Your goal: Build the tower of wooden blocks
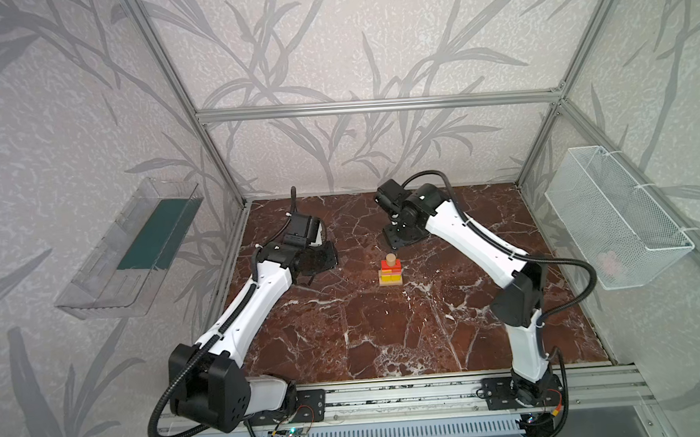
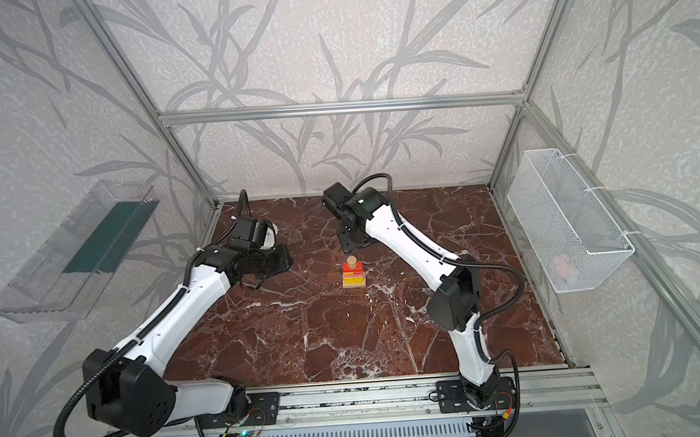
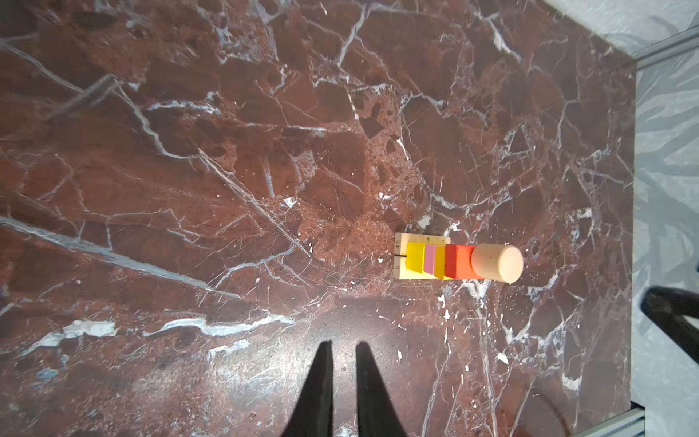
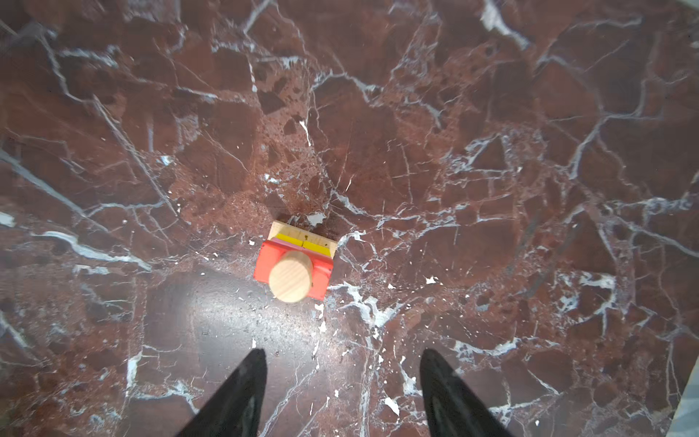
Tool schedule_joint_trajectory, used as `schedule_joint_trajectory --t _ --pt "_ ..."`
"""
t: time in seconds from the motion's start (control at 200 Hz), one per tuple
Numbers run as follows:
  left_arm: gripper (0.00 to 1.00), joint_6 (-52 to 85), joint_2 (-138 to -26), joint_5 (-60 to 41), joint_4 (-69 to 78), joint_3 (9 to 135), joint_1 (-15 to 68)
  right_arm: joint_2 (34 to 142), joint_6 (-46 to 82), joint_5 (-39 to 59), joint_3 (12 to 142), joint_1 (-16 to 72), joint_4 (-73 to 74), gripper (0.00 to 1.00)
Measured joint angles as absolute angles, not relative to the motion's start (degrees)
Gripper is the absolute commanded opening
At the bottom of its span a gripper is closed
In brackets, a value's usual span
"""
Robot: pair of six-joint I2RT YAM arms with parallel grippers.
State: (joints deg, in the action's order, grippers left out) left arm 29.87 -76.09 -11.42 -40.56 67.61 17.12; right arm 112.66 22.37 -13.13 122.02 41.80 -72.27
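The table (image 4: 491, 151) looks like polished red-brown marble, glossy enough to mirror light. The cylinder (image 4: 290, 278) and plank (image 4: 283, 229) are bare, matt wood with visible grain; the red block (image 4: 264, 265) wears smooth paint. The basket (image 1: 589, 213) is white wire mesh, the tray (image 1: 94, 285) clear plastic.

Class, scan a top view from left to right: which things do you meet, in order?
Clear wall tray → left hand → tower → white mesh basket.
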Motion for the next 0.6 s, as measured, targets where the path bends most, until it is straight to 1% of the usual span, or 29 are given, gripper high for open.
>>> schedule_joint_trajectory --t 0.085,0.205,0.265,0.365,0.46,0.53,0.6 --pt "0.21 29.2 -74.2 -9.4 -42.1 69.3 17.1 104.9 22.2 -14.1 115.2 40.8 -68.8 0.69" --pt "0.25 28.3 -70.5 -5.9 -43.3 69.9 17.1 92.9 21.3 -16.1 102.2 38.8 -61.9 0.77" --pt "0.34 28.0 -68.5 -4.3 -43.7 69.9 17.1 87.0 21.1 -16.6 95.8 37.5 -58.9 0.81" --pt "0.39 27.6 -65.0 -1.7 -43.9 69.8 17.1 76.7 20.9 -17.0 85.6 34.0 -54.2 0.86" --pt "0.44 27.6 -61.9 0.6 -43.8 68.9 17.1 68.5 20.8 -16.6 78.7 30.2 -51.4 0.91" --pt "0.52 27.6 -59.7 2.4 -43.7 67.5 17.1 63.4 20.6 -16.6 74.7 27.8 -49.8 0.94" --pt "0.60 27.6 -57.7 4.2 -43.4 65.6 17.1 59.7 20.1 -16.4 71.4 26.7 -48.6 0.95"
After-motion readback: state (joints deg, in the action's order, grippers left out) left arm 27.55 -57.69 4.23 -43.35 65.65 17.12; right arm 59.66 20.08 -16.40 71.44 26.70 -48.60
